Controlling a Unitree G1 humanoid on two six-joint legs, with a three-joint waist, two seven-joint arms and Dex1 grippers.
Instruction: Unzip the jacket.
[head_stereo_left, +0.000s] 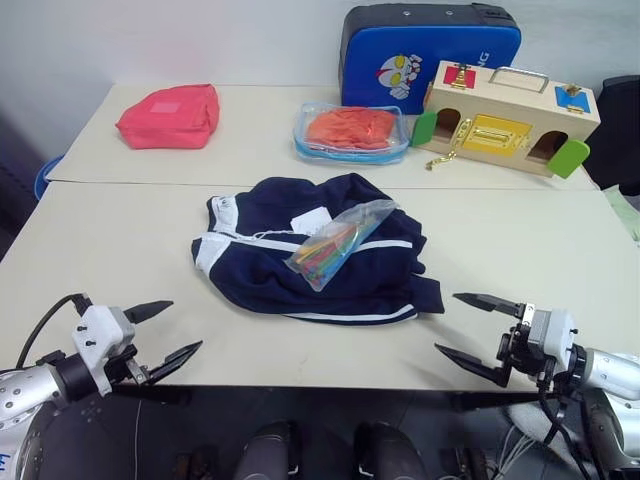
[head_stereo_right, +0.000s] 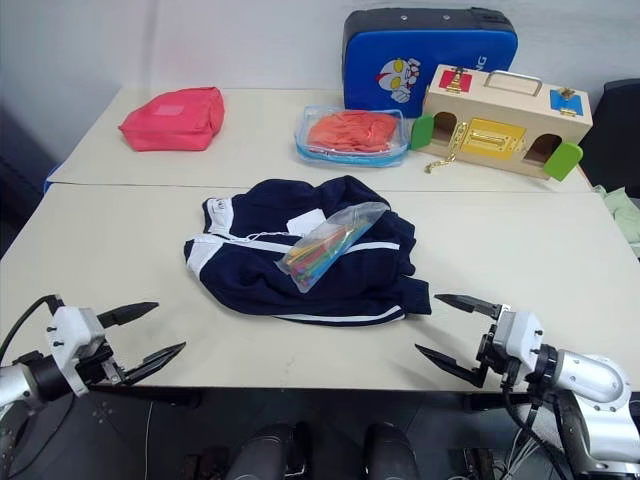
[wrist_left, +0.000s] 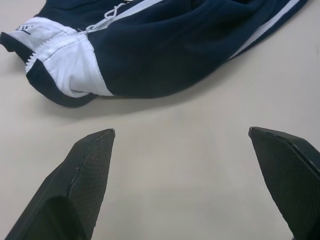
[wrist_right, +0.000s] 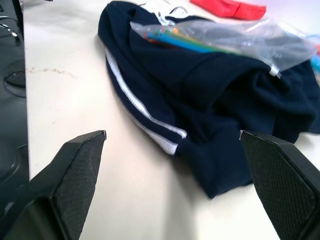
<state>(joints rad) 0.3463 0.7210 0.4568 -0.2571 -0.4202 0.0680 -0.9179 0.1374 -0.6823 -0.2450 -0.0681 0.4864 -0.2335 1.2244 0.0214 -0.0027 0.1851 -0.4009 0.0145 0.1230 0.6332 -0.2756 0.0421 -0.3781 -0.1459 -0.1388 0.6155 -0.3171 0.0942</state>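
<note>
A: Both grippers gape empty, the left gripper (head_stereo_left: 160, 333) at lower left, the right gripper (head_stereo_left: 478, 330) at lower right, each hovering at the table's (head_stereo_left: 100, 260) near edge.

B: So nothing is begun?

A: Seemingly. The jacket (head_stereo_left: 300, 270) lies crumpled mid-frame between them, apart from both, zipper (head_stereo_left: 245, 238) closed, a clear bag (head_stereo_left: 335, 243) resting on top.

B: Next, then?

A: Probably one arm pins the collar, the other finds the pull.

1. Jacket (head_stereo_left: 310, 250) mid-table (head_stereo_left: 100, 260), crumpled
2. Clear bag of sticks (head_stereo_left: 335, 243) lying on the jacket
3. Behind, far left: pouch (head_stereo_left: 170, 116)
4. Behind, centre: bagged cloth (head_stereo_left: 352, 131); wooden box (head_stereo_left: 510, 118) to its right, case (head_stereo_left: 420, 50) behind both
5. Left gripper (head_stereo_left: 160, 330) and right gripper (head_stereo_left: 478, 335) at near edge, flanking the jacket, apart from it
</note>
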